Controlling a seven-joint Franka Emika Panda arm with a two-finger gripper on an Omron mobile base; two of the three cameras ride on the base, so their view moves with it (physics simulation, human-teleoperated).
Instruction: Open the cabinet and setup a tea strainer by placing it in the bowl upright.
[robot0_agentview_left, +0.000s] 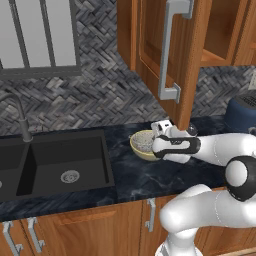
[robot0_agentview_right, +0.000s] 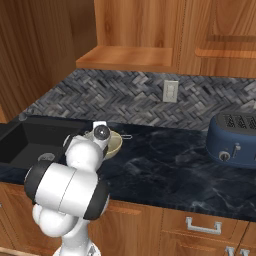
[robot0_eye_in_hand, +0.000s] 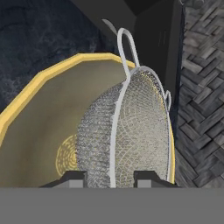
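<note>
The pale yellow bowl (robot0_agentview_left: 141, 153) (robot0_agentview_right: 115, 145) (robot0_eye_in_hand: 39, 127) stands on the dark counter below the wall cabinet (robot0_agentview_left: 150, 45), whose door with the long silver bar handle (robot0_agentview_left: 169, 55) stands swung open. The wire-mesh tea strainer (robot0_agentview_left: 144, 139) (robot0_eye_in_hand: 131, 127) is inside the bowl, its mesh close to the bowl's bottom and its rim running between my fingertips (robot0_eye_in_hand: 148, 178). My gripper (robot0_agentview_left: 155, 139) (robot0_eye_in_hand: 109, 178) reaches into the bowl from the right and is open, with its fingers apart on either side of the strainer's rim. In the right base view my own arm hides most of the strainer.
A black sink (robot0_agentview_left: 65, 160) with a faucet (robot0_agentview_left: 20, 115) lies left of the bowl. A blue toaster (robot0_agentview_right: 234, 137) stands at the right on the counter. The open door hangs just above and behind my hand. A wall socket (robot0_agentview_right: 170, 91) is on the backsplash.
</note>
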